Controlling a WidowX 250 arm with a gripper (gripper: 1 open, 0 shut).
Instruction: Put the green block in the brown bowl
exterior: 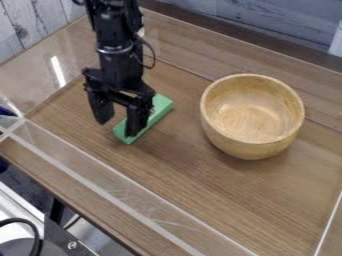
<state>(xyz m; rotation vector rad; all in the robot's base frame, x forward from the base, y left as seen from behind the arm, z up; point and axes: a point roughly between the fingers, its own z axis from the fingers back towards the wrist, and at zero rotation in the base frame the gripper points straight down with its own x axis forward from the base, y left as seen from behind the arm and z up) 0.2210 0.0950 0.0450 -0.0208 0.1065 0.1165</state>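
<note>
The green block (151,116) lies flat on the wooden table, left of the brown bowl (253,115), which sits upright and empty. My black gripper (118,113) hangs over the block's near left end with its two fingers spread apart, open. One finger (135,112) stands in front of the block's near end and hides that part of it; the other finger is to the block's left. I cannot tell whether the fingertips touch the block or the table.
Clear acrylic walls (80,160) fence the wooden tabletop on the near and left sides. A pale plank wall (34,25) lies beyond at the far left. Bare wood (201,190) stretches in front of the bowl.
</note>
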